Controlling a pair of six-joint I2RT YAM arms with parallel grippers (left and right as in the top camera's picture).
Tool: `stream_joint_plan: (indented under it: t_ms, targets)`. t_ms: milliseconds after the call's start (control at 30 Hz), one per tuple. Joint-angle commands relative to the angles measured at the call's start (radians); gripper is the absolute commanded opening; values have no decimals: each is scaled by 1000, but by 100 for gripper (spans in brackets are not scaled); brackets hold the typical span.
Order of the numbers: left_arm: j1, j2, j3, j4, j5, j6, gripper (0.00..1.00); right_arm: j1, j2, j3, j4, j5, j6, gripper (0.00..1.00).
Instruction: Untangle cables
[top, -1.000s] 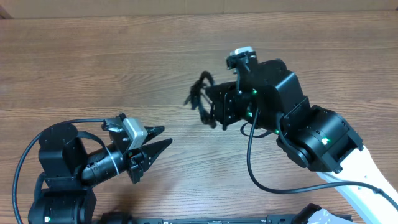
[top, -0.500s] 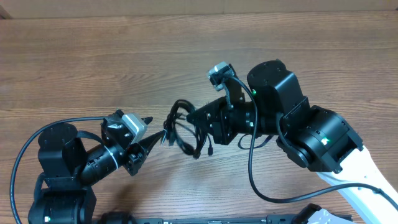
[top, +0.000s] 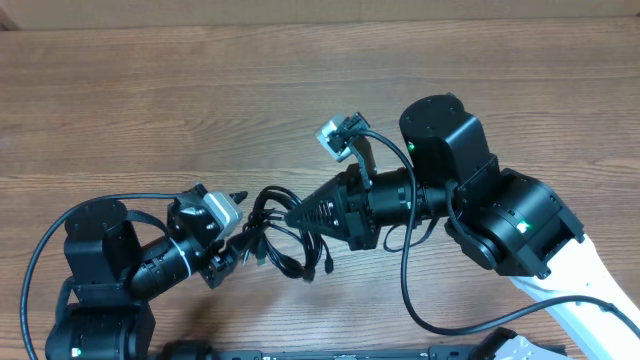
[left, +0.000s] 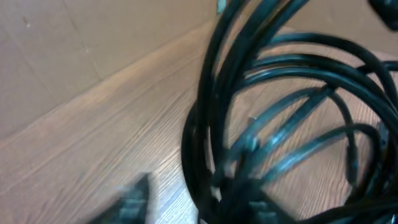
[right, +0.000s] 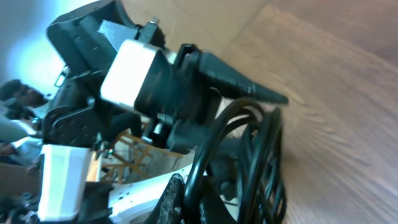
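Where cables (top: 285, 240) dangle, wooden table (top: 150, 100) spreads.

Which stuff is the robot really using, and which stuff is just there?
For the job: the cables, pinched by the right gripper; the left gripper, open, right at the bundle.

Just there: the wooden table; the thick wires fixed to the arms.
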Motion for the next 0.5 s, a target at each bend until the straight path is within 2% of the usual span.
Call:
stream_joint_plan:
  t_ms: [0, 33, 233, 467]
  targets:
    - [-2, 11, 0, 2, 11, 35, 9, -2, -24, 47, 13, -80, 11, 4]
    - [-2, 18, 0, 2, 8, 34, 4, -2, -24, 46, 13, -79, 11, 4]
    - [-2, 50, 0, 1, -6, 33, 4, -32, -24, 46, 3, 48, 11, 4]
    - [-2, 55, 0, -3, -7, 26, 4, -189, -23, 46, -80, 251, 2, 4]
